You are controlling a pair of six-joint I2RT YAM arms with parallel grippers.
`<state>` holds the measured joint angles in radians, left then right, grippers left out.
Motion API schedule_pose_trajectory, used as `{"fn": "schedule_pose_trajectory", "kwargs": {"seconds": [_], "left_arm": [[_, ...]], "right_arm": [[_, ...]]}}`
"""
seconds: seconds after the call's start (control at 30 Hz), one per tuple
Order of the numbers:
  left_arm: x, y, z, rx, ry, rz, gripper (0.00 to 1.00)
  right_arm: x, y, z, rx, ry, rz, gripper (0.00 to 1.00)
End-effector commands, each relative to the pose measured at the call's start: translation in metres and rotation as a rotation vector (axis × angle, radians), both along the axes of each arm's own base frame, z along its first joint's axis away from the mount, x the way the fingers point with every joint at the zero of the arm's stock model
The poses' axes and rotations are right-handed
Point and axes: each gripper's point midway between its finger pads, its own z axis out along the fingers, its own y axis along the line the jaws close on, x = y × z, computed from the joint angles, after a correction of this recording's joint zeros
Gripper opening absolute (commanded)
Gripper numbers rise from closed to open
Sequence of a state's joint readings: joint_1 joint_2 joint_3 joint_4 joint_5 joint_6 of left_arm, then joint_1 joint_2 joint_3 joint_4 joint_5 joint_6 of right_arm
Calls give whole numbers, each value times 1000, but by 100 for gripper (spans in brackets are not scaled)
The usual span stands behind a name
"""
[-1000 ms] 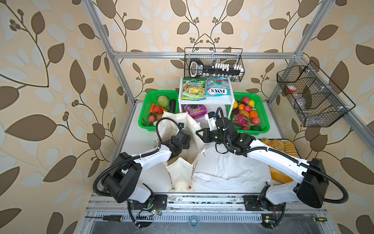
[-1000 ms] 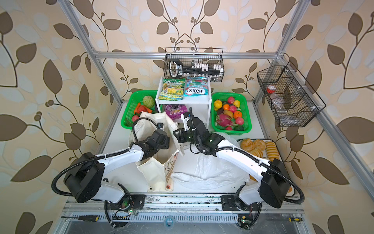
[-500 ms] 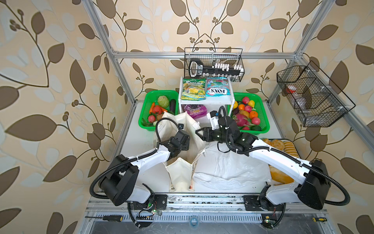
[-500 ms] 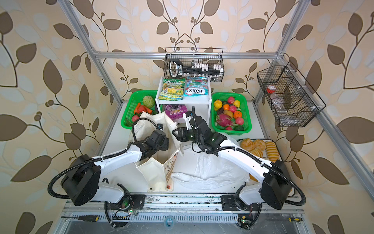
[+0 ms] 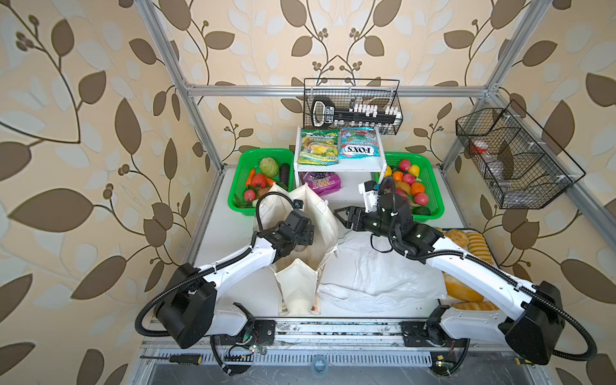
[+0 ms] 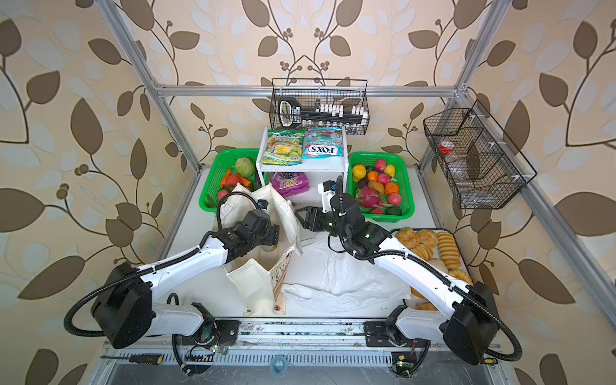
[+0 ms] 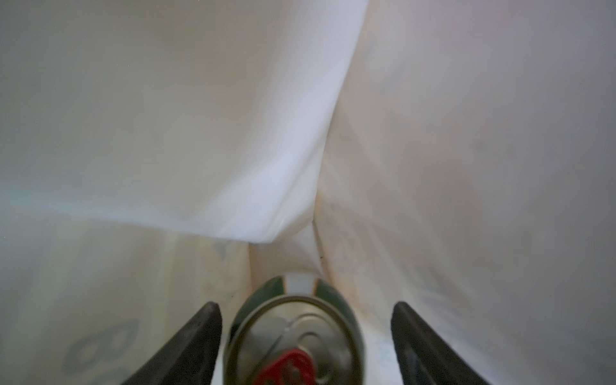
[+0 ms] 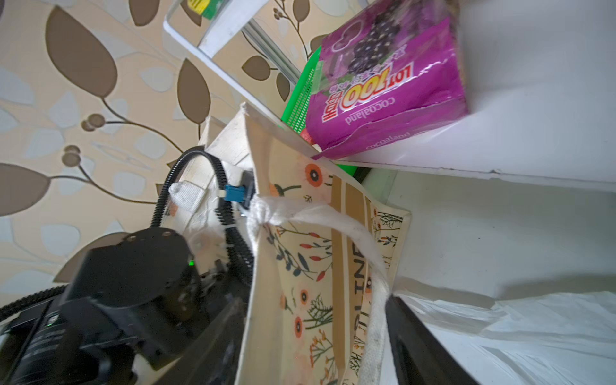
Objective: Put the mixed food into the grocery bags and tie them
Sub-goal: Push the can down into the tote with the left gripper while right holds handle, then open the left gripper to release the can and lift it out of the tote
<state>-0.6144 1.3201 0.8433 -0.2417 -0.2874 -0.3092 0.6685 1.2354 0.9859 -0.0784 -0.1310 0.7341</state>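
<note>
Can sits loose inside the tote. My left hand (image 7: pixel 305 308) is down in the cream canvas tote (image 5: pixel 300 286), fingers (image 7: pixel 193 343) spread wide. The green-gold drink can (image 7: pixel 293 346) is between them with a gap on each side, silver top and red tab facing the wrist camera, not gripped. Cloth walls all round it. In both top views the tote mouth hides that hand and only the wrist shows.

My right hand (image 5: pixel 340 218) is at the tote's 3 o'clock rim, jaws apart. In the right wrist view the printed tote side and its white handle (image 8: pixel 333 223) run between the two fingers. The handle may brush one finger; I can't tell.

Clock read on the top views: the tote stands upright mid worktop (image 5: pixel 226 230), a bit toward 9. The thin white plastic bag (image 5: pixel 376 266) lies flat and crumpled at its 3 o'clock, right against it. The white shelf (image 5: pixel 353 168) is at 12 o'clock, with the purple snack packet (image 5: pixel 321 183) on the lower level and the FOX'S candy packet (image 5: pixel 358 143) on top. The green basket (image 5: pixel 433 203) at 1 o'clock holds the pink dragon fruit (image 6: pixel 366 196) and the yellow-orange toy fruits (image 5: pixel 416 188).
</note>
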Motion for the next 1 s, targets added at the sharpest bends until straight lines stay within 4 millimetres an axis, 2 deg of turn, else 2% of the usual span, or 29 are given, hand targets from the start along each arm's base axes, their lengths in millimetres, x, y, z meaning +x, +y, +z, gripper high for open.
{"fn": "schedule_pose_trajectory", "kwargs": {"seconds": [0.0,0.13,0.23,0.37,0.57,0.87,0.97], "left_arm": [[5,-4,41,-53,-83,-12,87],[1,-5,52,-75,-105,-26,91],[-9,-2,77,-107,-151,-56,94],[-17,2,97,-128,-190,-67,95],[-33,6,125,-173,-223,-94,96],[-62,9,166,-258,-254,-159,96],[-69,13,176,-272,-265,-167,97]], "right_arm": [[8,-16,3,73,0,-89,68],[12,-24,-2,93,5,-126,68],[20,-34,-14,121,30,-175,69],[28,-33,-17,147,30,-194,68],[50,-34,-11,229,-2,-285,67],[86,-39,12,292,-195,-439,67],[100,-34,8,289,-217,-448,67]]}}
